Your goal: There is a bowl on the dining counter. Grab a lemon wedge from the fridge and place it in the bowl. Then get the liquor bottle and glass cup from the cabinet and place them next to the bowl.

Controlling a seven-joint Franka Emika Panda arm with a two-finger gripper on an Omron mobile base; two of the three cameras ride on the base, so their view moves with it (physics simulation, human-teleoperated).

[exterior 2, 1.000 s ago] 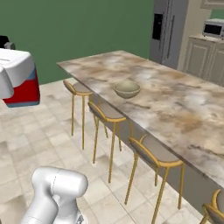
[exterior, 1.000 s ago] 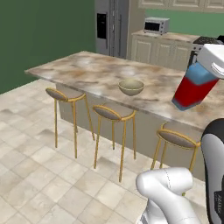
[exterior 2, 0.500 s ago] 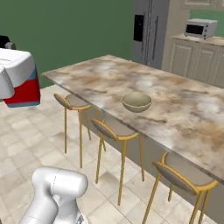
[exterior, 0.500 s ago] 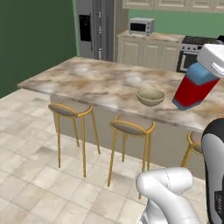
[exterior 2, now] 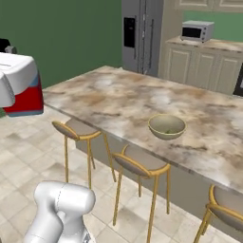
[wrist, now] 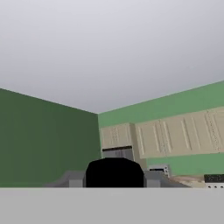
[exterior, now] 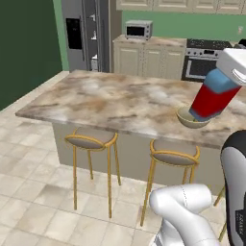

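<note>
My gripper (exterior: 230, 72) is shut on the liquor bottle (exterior: 211, 98), which hangs tilted, blue shoulders up and red body down, in front of the dining counter (exterior: 120, 103). In the right base view the bottle (exterior 2: 26, 99) and gripper (exterior 2: 14, 76) sit at the far left, well away from the bowl (exterior 2: 167, 126). The olive-tan bowl (exterior: 188, 120) stands near the counter's front edge, partly behind the bottle. A faint greenish speck in it is too small to name. The hand view shows the bottle's black cap (wrist: 114, 173). The glass cup is out of view. The grey fridge (exterior: 89, 33) stands at the back.
Yellow-framed stools (exterior: 91, 139) (exterior: 174, 154) line the counter's near side, another stool (exterior 2: 137, 163) below the bowl. Cream cabinets with a microwave (exterior: 139, 30) and an oven (exterior: 204, 60) stand behind. Tiled floor lies open to the left.
The whole scene has shifted: the base has driven along the counter, bringing the bowl closer and further right in the left view. The bottle stays in the gripper, unchanged.
</note>
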